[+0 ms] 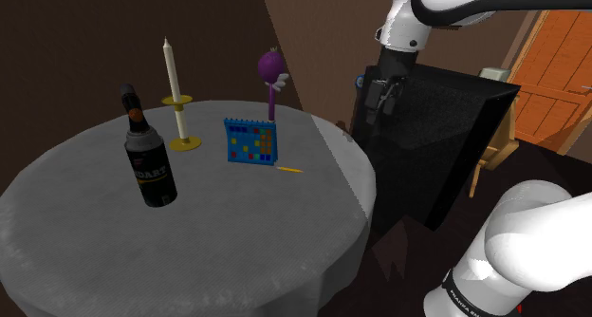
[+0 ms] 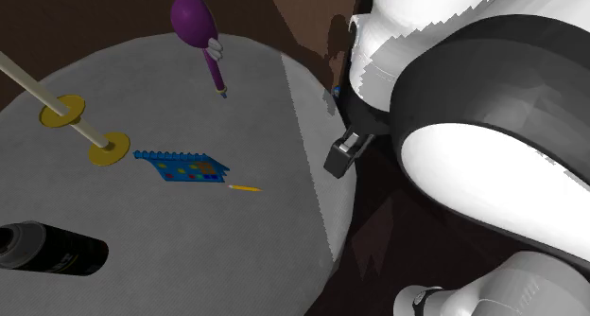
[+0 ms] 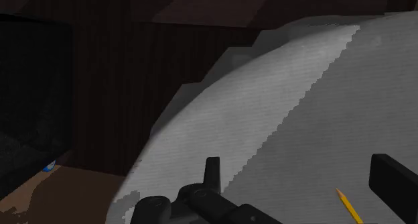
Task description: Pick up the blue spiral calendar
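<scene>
You are looking at a round table (image 1: pixel 237 244) that is wearing a grey cloth, and the blue spiral calendar (image 1: pixel 249 141) is standing upright on it, towards the far side in the shoulder view, showing its face of coloured squares to that camera. A small yellow pencil (image 1: pixel 289 169) is lying on the cloth just beside the calendar's foot, on the shoulder view's right. A dark bottle (image 1: pixel 149 154) is standing nearer the camera on the calendar's left. A pale candle (image 1: pixel 172 73) in a gold holder is rising behind the two, with its base sitting near the calendar's left edge. A purple toy on a stick (image 1: pixel 272 70) is standing upright just behind the calendar. The gripper (image 1: pixel 382 99) is hanging off the table's right rim in the shoulder view, in front of a black box (image 1: pixel 446 149) and well apart from the calendar. In the wrist view its two black fingers (image 3: pixel 213 176) are standing wide apart with nothing between them but cloth, so the gripper (image 3: pixel 305 189) is holding nothing. The pencil (image 3: pixel 348 204) is showing there close to the inner side of one finger. In the second exterior view the calendar (image 2: pixel 182 166) is sitting between the gold base and the pencil (image 2: pixel 245 187), far from the arm.
</scene>
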### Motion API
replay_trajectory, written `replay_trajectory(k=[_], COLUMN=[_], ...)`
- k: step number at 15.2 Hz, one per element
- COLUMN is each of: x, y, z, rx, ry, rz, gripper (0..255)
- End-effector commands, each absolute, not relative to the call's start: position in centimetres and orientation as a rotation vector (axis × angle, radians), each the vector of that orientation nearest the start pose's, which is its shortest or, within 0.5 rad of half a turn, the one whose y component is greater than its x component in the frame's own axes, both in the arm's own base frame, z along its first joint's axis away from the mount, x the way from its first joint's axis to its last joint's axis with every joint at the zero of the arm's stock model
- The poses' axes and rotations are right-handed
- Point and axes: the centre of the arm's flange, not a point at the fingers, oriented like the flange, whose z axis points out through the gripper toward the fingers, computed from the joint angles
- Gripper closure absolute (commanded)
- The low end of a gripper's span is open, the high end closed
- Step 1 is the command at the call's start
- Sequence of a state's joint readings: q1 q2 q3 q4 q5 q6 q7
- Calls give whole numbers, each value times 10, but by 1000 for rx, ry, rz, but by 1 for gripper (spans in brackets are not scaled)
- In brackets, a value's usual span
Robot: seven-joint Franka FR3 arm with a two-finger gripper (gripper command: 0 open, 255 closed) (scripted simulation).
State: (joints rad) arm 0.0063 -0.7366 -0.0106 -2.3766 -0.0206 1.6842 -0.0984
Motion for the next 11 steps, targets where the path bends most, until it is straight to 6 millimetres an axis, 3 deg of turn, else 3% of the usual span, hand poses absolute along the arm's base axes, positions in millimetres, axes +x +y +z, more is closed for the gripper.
replay_trajectory(k=[1, 11], x=[330, 439], y=[-4, 69], z=[575, 564], rx=[-3153, -3145], ry=[-155, -570], rz=[-69, -96], gripper=[0, 0])
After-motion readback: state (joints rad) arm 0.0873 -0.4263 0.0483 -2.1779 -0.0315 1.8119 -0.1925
